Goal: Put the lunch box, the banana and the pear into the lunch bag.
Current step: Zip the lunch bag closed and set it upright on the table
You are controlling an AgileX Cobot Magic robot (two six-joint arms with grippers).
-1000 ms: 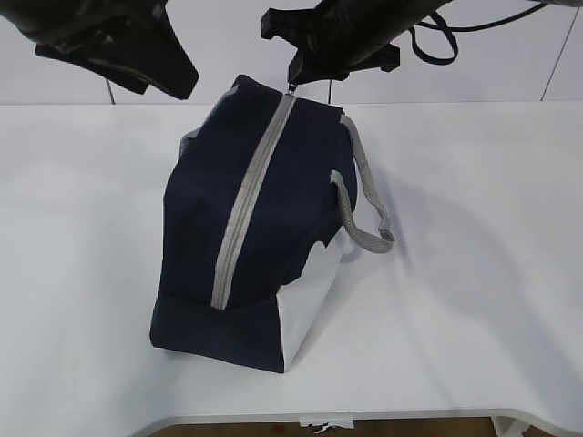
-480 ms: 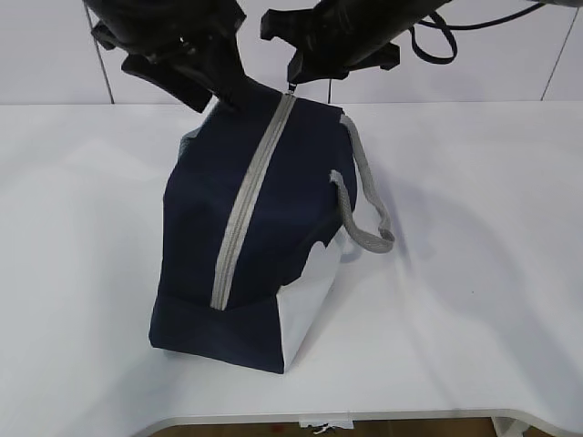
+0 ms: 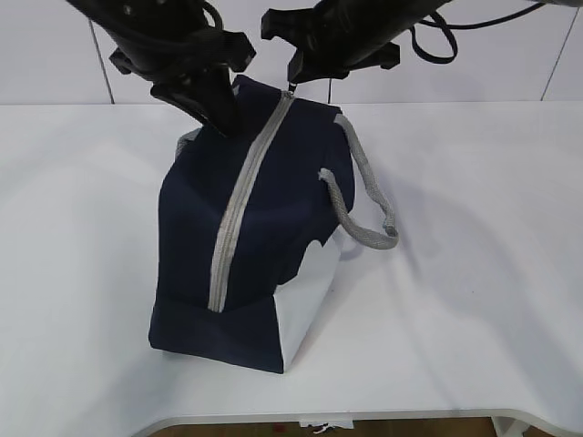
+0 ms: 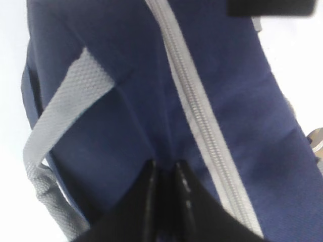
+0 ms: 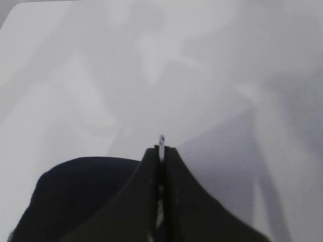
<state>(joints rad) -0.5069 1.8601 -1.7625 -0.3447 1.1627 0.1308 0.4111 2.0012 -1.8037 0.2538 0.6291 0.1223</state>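
While bag (image 3: 264, 228) stands zipped: left gripper (image 4: 165, 174) pinched on its navy fabric, right gripper (image 5: 161, 151) clamped on zipper pull (image 5: 161, 138). Opening step; next, draw pull along zipper (image 3: 244, 196).

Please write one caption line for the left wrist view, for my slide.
Left gripper pinching the navy fabric of the zipped lunch bag beside its grey zipper.

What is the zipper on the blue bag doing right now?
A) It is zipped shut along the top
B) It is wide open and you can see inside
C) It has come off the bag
A, the grey zipper runs as one closed line along the top of the lunch bag, with nothing of the inside showing.
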